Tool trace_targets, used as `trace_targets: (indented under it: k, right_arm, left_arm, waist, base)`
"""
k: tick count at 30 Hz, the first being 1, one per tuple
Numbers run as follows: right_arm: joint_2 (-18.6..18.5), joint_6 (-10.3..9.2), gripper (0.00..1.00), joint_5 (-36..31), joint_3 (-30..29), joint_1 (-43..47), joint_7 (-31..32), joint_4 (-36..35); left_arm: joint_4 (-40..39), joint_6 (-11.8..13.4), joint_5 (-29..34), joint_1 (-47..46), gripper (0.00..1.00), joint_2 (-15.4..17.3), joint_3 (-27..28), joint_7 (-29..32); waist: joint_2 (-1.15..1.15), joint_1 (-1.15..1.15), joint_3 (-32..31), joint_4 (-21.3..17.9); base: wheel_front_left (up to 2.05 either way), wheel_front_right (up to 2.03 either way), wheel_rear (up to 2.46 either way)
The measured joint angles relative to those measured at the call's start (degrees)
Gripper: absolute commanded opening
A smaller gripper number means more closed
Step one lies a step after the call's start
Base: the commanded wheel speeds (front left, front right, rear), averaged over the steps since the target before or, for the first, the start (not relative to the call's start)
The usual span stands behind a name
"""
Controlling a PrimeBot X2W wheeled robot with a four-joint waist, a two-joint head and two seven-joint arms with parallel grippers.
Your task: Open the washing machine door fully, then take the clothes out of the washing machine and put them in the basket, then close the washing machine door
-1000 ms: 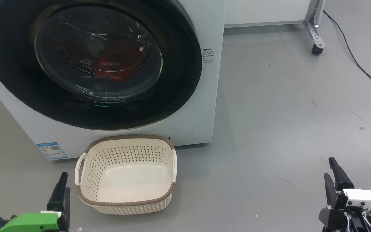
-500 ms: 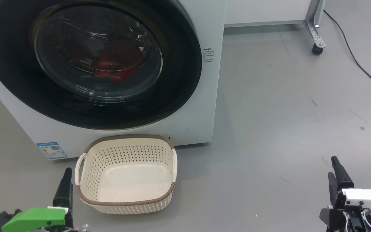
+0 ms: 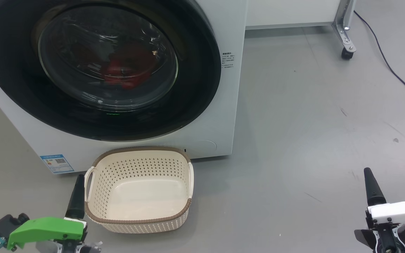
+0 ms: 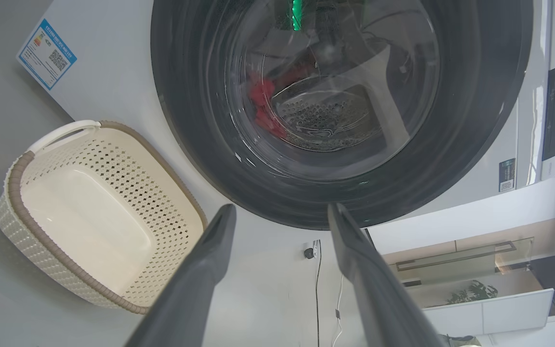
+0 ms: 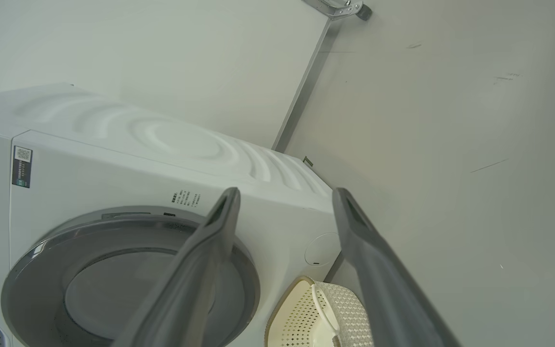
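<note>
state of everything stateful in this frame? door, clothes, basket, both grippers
washing machine door: shut
clothes: inside the drum, behind the glass
basket: upright on the floor in front of the machine, empty
left gripper: open, holding nothing
right gripper: open, holding nothing

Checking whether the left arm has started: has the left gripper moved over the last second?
Yes. The left gripper has crept forward and rightward, closing on the basket at its left handle; the basket stayed put.
</note>
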Motion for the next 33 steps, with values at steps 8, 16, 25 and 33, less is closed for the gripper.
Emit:
trace_targets:
  k: [8,16,25,33]
  right_arm:
    - [-1.81,-1.14,1.0,-9.09,2.5,-0.4,-1.3,0.13]
    - [-3.0,-3.12,1.0,-19.28,5.12,-1.27,-2.94,-0.13]
    - [-3.14,-5.08,1.0,-28.02,7.83,-1.27,-4.65,-0.53]
    - [-2.9,-6.19,1.0,-34.39,9.34,-1.26,-5.95,-0.51]
  left_arm:
    - [0.12,0.58,9.56,-1.38,1.0,1.34,-1.78,-1.13]
    - [-0.2,2.2,18.87,-1.66,1.0,1.57,-3.49,-3.1]
    - [-0.51,3.75,27.99,-1.71,1.0,1.57,-6.06,-4.63]
    - [-0.45,5.05,34.94,-1.71,1.0,1.54,-7.82,-6.19]
  waist:
    - [0.0,0.0,-0.01,0.06]
    - [0.0,0.0,-0.05,0.13]
    - [0.0,0.0,-0.17,0.27]
    - [0.0,0.0,-0.23,0.35]
  base:
    - [0.0,0.0,0.0]
    - [0.0,0.0,0.0]
    - [0.0,0.0,0.0]
    - [0.0,0.0,0.0]
